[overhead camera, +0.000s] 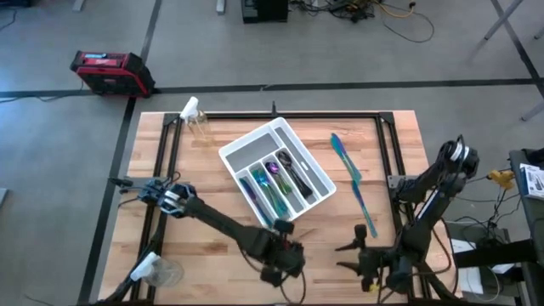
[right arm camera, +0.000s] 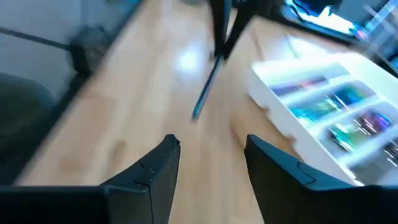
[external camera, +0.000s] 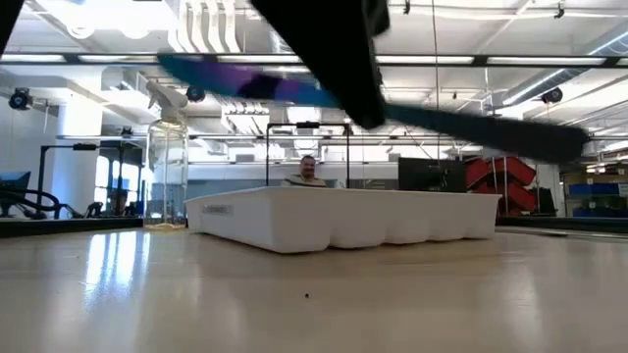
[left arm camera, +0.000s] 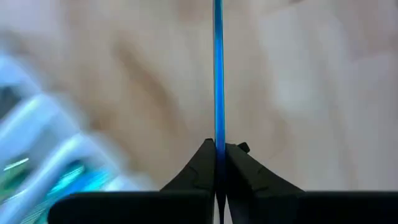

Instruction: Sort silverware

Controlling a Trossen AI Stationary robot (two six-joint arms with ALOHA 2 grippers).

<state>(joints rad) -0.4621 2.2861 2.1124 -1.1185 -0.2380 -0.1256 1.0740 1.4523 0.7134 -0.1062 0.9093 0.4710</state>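
The white tray [overhead camera: 316,177] sits mid-table with several iridescent pieces of silverware [overhead camera: 274,180] in its slots. Two more pieces lie flat on the wood to its right, one farther [overhead camera: 342,155] and one nearer [overhead camera: 364,208]. My left gripper [overhead camera: 285,257] hovers just past the tray's near corner, shut on a slim blue-purple piece [external camera: 245,86]. My right gripper [right arm camera: 211,163] waits open near the table's front edge, right of the left one, with nothing between its fingers. My left gripper pinches the slim blue piece between its two fingers [left arm camera: 205,155], at about the middle of its length [external camera: 329,96] in the low view. The fingers come down from above and lie across it. The piece is lifted clear of the table, nearly level, its right end slightly lower.
A clear bottle [overhead camera: 197,121] stands at the table's far left and a clear cup [overhead camera: 161,272] lies at the near left corner. Black frame rails [overhead camera: 387,140] run along the table's edges. Bare wood lies between the two grippers and the tray.
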